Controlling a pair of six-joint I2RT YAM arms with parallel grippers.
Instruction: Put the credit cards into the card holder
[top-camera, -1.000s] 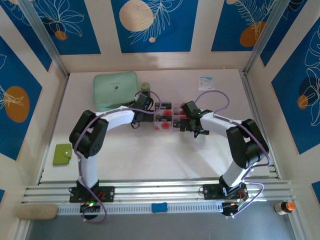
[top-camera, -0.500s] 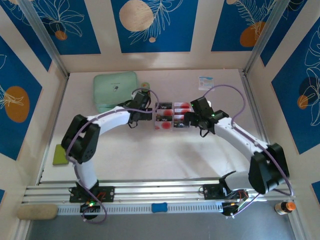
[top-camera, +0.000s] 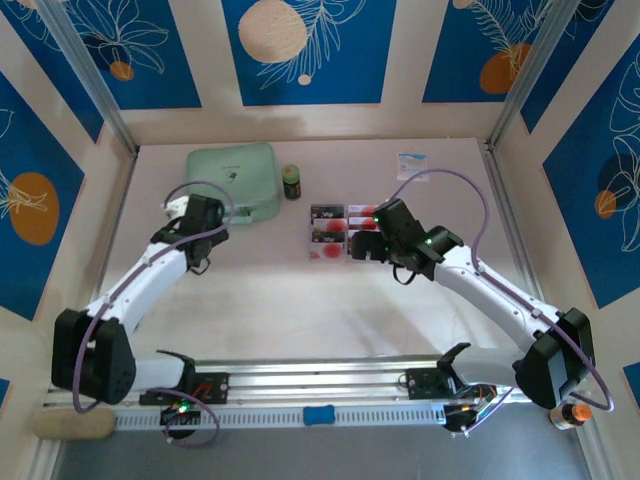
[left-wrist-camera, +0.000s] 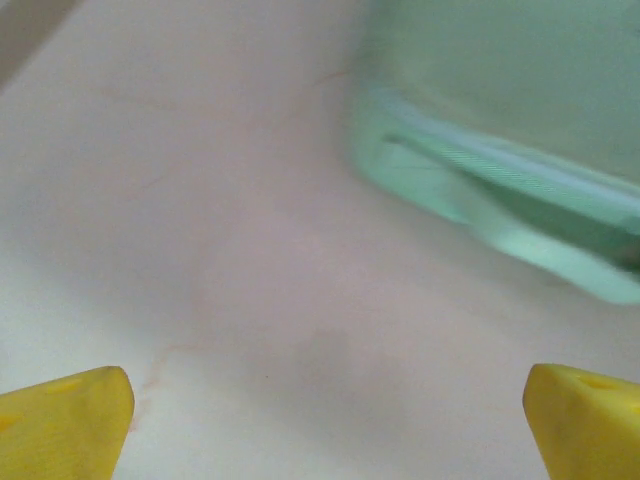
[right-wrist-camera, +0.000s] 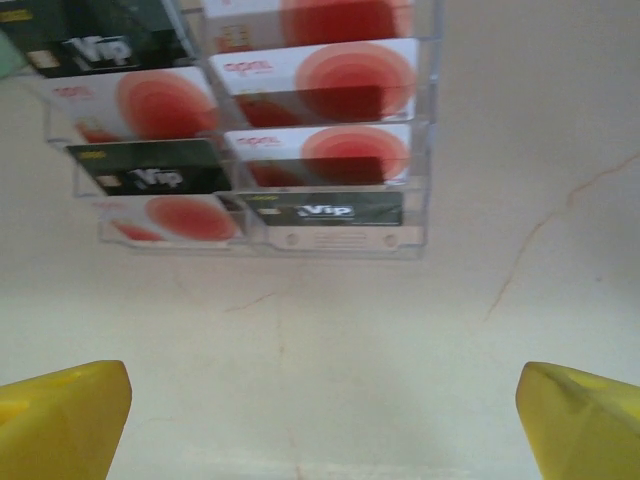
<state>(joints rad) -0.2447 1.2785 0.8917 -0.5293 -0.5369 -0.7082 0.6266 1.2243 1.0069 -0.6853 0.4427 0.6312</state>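
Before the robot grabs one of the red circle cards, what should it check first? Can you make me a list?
1. Right tool open: ok.
2. Left tool open: ok.
3. Both tools empty: ok.
4. Credit cards ahead of the right tool, slotted in the clear tray: ok.
5. Left tool not touching the mint-green case: ok, the case lies just ahead of it.
6. Card holder open and ready: cannot tell.
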